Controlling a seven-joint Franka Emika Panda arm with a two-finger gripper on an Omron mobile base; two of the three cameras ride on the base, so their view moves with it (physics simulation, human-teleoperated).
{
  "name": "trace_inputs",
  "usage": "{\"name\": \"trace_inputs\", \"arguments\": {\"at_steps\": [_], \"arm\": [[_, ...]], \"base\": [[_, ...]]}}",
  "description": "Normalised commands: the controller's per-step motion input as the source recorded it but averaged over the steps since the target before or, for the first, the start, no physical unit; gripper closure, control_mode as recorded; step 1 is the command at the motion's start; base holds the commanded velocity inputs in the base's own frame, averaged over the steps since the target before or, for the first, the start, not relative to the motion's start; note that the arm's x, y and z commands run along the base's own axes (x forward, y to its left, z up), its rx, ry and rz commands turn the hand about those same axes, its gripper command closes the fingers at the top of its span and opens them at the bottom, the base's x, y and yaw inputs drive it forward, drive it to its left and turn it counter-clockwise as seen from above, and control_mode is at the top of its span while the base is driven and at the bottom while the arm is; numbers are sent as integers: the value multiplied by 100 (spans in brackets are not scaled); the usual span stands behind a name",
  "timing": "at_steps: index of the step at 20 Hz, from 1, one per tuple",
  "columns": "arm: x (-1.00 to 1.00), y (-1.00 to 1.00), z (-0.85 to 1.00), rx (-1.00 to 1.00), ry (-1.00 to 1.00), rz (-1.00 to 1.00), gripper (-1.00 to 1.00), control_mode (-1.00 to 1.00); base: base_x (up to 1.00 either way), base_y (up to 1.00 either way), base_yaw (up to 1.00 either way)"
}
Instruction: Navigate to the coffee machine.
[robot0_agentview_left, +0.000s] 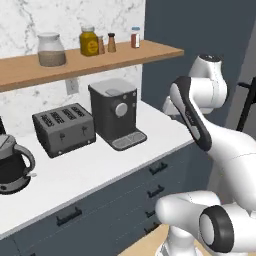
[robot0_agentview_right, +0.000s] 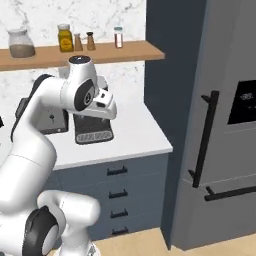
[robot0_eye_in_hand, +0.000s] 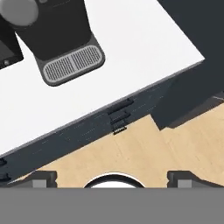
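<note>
Kitchen with marble backsplash, white counter (robot0_agentview_left: 100, 165) over dark blue drawers (robot0_agentview_right: 117, 192), wood floor (robot0_eye_in_hand: 140, 153). Coffee machine (robot0_agentview_left: 114, 111) stands on the counter against the wall, grey dial on front, grey drip tray at its base; in the hand view it sits at the top left (robot0_eye_in_hand: 57, 30), tray grille facing the counter edge. Toaster (robot0_agentview_left: 64, 127) is just beside it on the left, four slots, nothing visible in them. Kettle (robot0_agentview_left: 12, 165) sits further left near the picture edge, lid on.

Wood shelf (robot0_agentview_left: 150, 50) above carries a glass jar (robot0_agentview_left: 51, 49) partly filled with something brownish, a yellow jar (robot0_agentview_left: 89, 41) with a yellow lid, two small shakers (robot0_agentview_left: 106, 43) and a small bottle (robot0_agentview_left: 135, 37) with red contents; what the contents are is too small to tell. Outlet (robot0_agentview_left: 72, 86) on the wall under the shelf.

Right of the counter is a tall dark blue panel (robot0_agentview_right: 175, 75), then a grey fridge (robot0_agentview_right: 225, 150) with black handles.

Arm is folded up in front of the counter, partly covering the coffee machine in the right base view. Gripper (robot0_eye_in_hand: 112, 179) points down at the counter edge and floor, fingertips (robot0_eye_in_hand: 41, 177) spread wide apart, holding nothing.
</note>
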Motion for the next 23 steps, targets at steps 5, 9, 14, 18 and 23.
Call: {"name": "trace_inputs", "arguments": {"at_steps": [5,9,14,18,23], "arm": [[0,0,0,0,0,0,-100,100],[0,0,0,0,0,0,-100,100],[0,0,0,0,0,0,-100,100],[0,0,0,0,0,0,-100,100],[0,0,0,0,0,0,-100,100]], "base": [[100,-42,57],[60,-71,55],[51,-30,50],[30,-1,28],[10,-10,5]]}}
